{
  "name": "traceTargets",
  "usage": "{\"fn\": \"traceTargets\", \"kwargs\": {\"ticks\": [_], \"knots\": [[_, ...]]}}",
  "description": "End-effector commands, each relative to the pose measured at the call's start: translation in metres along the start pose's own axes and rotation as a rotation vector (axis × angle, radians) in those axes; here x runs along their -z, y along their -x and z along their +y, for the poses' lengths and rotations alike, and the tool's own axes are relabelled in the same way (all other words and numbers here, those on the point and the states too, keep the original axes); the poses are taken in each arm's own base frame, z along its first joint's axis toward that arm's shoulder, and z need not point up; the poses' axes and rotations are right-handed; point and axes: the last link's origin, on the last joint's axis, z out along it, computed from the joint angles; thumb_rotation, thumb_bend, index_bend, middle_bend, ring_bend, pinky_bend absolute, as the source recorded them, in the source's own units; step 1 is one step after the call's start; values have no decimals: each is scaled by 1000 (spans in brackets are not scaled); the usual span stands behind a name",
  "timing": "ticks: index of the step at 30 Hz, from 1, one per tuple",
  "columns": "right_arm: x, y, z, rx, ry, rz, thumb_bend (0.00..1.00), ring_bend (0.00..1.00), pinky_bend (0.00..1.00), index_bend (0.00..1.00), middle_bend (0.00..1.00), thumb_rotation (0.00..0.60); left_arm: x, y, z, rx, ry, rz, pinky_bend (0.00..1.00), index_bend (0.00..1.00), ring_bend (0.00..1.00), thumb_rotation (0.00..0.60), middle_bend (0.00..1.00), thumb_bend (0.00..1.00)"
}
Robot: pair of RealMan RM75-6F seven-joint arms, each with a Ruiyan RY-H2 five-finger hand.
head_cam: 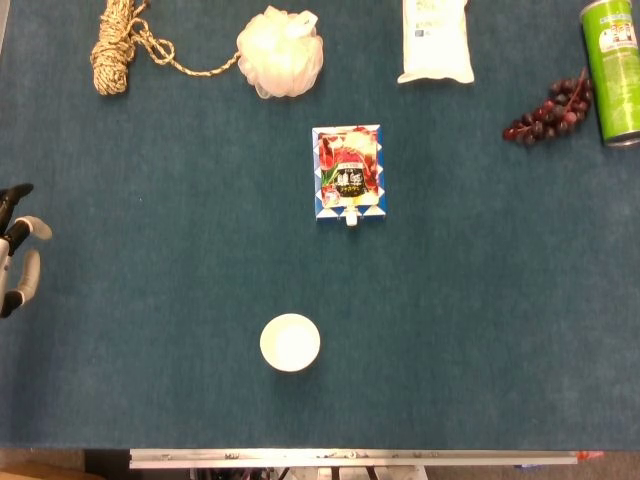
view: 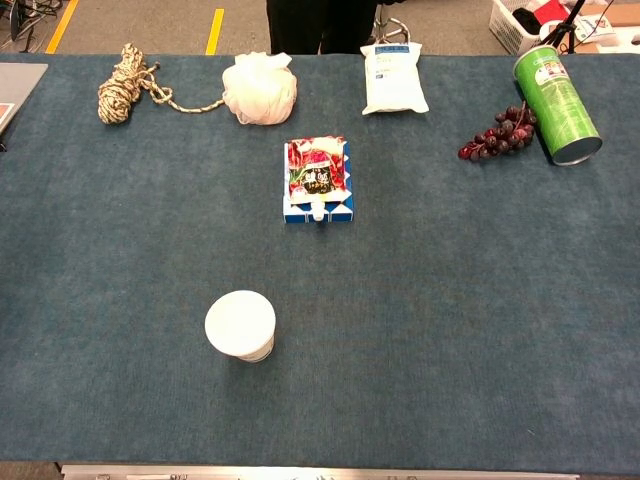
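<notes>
At the left edge of the blue felt-covered table [head_cam: 150, 330], the robot's left hand [head_cam: 17, 250] pokes into the head view, its pale and black fingers [head_cam: 30, 272] spread loosely apart and holding nothing. The right hand shows in neither view. Nearest the left hand, though well apart from it, lies the coil of tan rope; the small white plastic cup [head_cam: 290, 342] stands upright near the front edge, a little left of the middle.

My worry is that cup: it looks light and stands free, so a hand coming in low from the left edge could clip its side and tip or skid it across the felt. The flat red spouted drink pouch [head_cam: 348, 173] at the middle of the table lies on a blue-and-white box, so fingers could slide over it rather than get under it. The green cylindrical can [head_cam: 612, 66] lies on its side at the far right corner, just beside the bunch of dark red grapes [head_cam: 548, 111]; a nudge could roll it off the edge.

Counting: one cup, one drink pouch, one blue-and-white box under it, one green can, one grape bunch, one coil of tan rope [head_cam: 118, 45] at the far left corner, one white mesh bath puff [head_cam: 281, 53] beside it, and one white plastic refill bag [head_cam: 436, 40] along the far edge.
</notes>
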Motion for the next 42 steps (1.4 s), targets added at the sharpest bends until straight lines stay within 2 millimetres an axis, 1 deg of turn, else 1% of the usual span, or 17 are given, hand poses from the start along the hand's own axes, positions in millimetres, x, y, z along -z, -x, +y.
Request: {"fn": "traceTargets", "kwargs": {"ticks": [1, 3, 4, 5, 6, 7, 8, 9, 11, 17, 23, 25, 29, 35, 40, 42], "knots": [[0, 0, -1, -15, 2, 38, 151, 180, 831, 340, 149, 600, 0, 0, 0, 0, 0, 0, 459, 422, 162, 600, 159, 545], [-1, -1, -1, -21, 4, 60, 308, 184, 867, 334, 121, 600, 0, 0, 0, 1, 1, 2, 459, 422, 162, 600, 159, 545], [-1, -1, -1, -19, 2, 63, 425, 185, 888, 318, 98, 600, 0, 0, 0, 0, 0, 2, 459, 422, 162, 600, 159, 545], [0, 0, -1, -19, 0, 60, 570, 185, 909, 284, 64, 600, 0, 0, 0, 0, 0, 1, 459, 422, 162, 600, 159, 545], [0, 0, 0, -19, -1, 58, 684, 185, 923, 247, 34, 600, 0, 0, 0, -1, 0, 0, 459, 422, 162, 600, 159, 545], [0, 0, 0, -18, 0, 55, 747, 185, 928, 221, 19, 600, 0, 0, 0, -1, 1, 1, 459, 422, 162, 600, 159, 545], [0, 0, 0, -16, 1, 54, 854, 185, 936, 176, 3, 600, 0, 0, 0, -2, 1, 0, 459, 422, 162, 600, 159, 545], [0, 0, 0, -15, 0, 54, 927, 185, 940, 143, 0, 600, 0, 0, 0, -2, 1, 0, 459, 422, 162, 600, 159, 544], [-1, 0, -1, -18, -3, 59, 998, 184, 941, 103, 0, 600, 0, 0, 0, -1, 1, 2, 459, 422, 162, 600, 159, 544], [-1, 1, -2, -32, -5, 67, 1000, 183, 951, 64, 0, 600, 0, 0, 0, -1, 0, 2, 459, 422, 162, 600, 159, 544], [-1, 2, -3, -55, -12, 65, 1000, 183, 953, 62, 0, 600, 0, 0, 0, -1, 0, 3, 459, 422, 162, 600, 159, 545], [-1, 2, -5, -93, -28, 57, 1000, 183, 953, 62, 0, 600, 0, 0, 0, -2, 0, 1, 459, 422, 162, 600, 159, 545], [0, 3, -12, -270, -94, -14, 1000, 184, 955, 62, 0, 600, 0, 0, 0, 0, -2, 3, 459, 422, 162, 600, 159, 544], [4, 1, -25, -594, -225, -186, 1000, 185, 963, 62, 0, 600, 0, 0, 0, -2, -4, 1, 459, 422, 162, 600, 159, 544], [0, -1, -45, -909, -339, -383, 1000, 200, 970, 62, 0, 600, 0, 1, -1, -2, -9, -3, 459, 422, 162, 600, 159, 545], [-5, -1, -54, -990, -391, -463, 1000, 202, 971, 62, 0, 600, 0, 0, -1, 1, -9, -1, 459, 422, 162, 600, 159, 545]]}}
